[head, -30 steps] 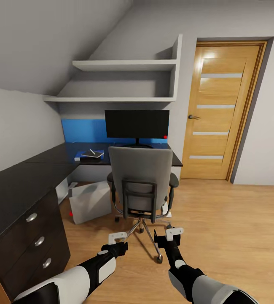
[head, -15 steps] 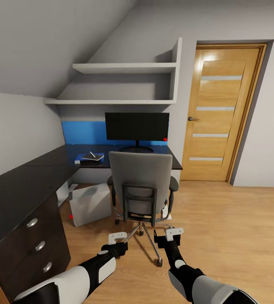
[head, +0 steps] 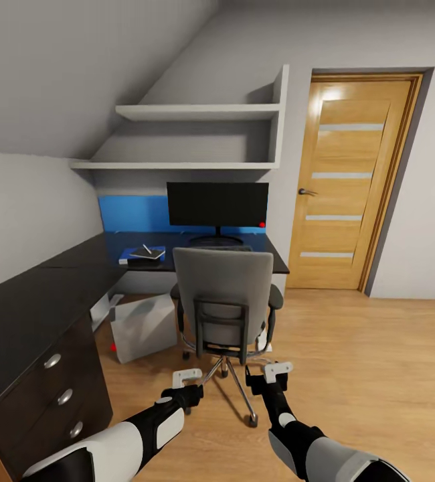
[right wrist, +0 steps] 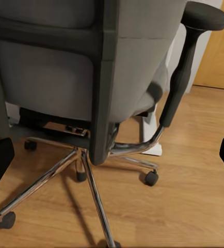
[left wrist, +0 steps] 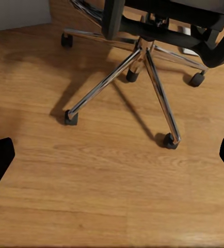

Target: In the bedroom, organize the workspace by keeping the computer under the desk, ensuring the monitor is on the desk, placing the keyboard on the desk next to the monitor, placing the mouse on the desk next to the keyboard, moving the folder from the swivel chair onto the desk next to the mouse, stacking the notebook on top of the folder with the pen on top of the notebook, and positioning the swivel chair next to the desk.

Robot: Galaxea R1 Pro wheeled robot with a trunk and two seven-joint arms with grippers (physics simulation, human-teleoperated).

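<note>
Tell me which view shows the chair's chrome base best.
The left wrist view: the base lies open from above, its spokes and castors spread over the floor. The right wrist view shows the base partly, under the chair's back. The head view shows the base small, behind both grippers.

The swivel chair [head: 225, 301] stands squarely between both claws and the counter [head: 57, 281], its grey back blocking the straight way to the monitor [head: 217, 204] but not to the stack by the blue folder [head: 139, 255]. Low down, the chair's chrome legs [left wrist: 143, 77] and castors spread over the wood floor [head: 351, 375], leaving bare boards to the right and on the near side of the chair, where the left claw [head: 186, 377] and right claw [head: 272, 370] hang apart from it with fingers spread. To the right of the chair the floor runs open toward the door [head: 355, 181], while left of the chair the grey computer [head: 144, 327] and the drawer unit [head: 43, 395] narrow the gap.
</note>
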